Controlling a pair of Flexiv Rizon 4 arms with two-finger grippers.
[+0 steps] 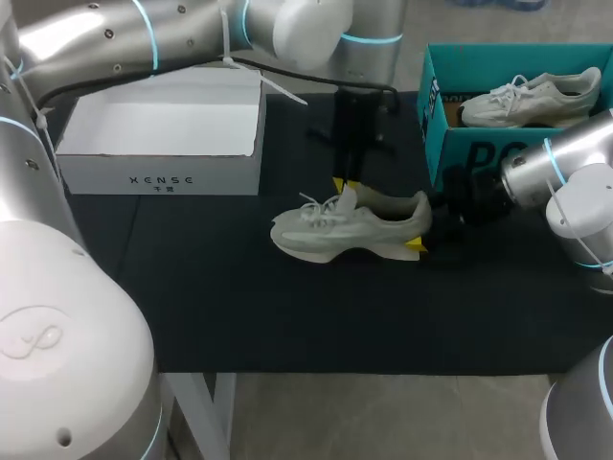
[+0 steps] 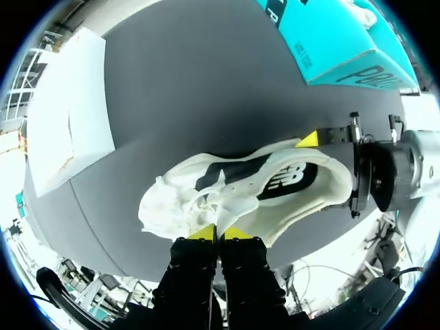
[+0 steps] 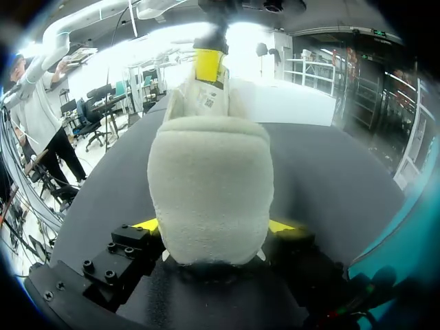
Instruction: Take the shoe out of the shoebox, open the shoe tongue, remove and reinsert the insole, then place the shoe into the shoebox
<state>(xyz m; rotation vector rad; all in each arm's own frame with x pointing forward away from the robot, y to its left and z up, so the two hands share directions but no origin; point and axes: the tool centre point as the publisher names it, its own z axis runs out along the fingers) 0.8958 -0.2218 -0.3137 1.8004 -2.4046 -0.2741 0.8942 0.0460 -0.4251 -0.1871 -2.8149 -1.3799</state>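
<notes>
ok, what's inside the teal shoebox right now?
One pale sneaker, laces visible, in the teal shoebox. Whatever lies beneath it is hidden by the shoe and box wall. The second sneaker is outside it.

Lighting over my table (image 1: 239, 311) is even and comes from overhead, only a soft shadow under the shoe (image 1: 354, 228). Hot glare on my left arm (image 1: 96, 38) at the far-left corner, and the white box (image 1: 163, 126) there is nearly blown out.
</notes>
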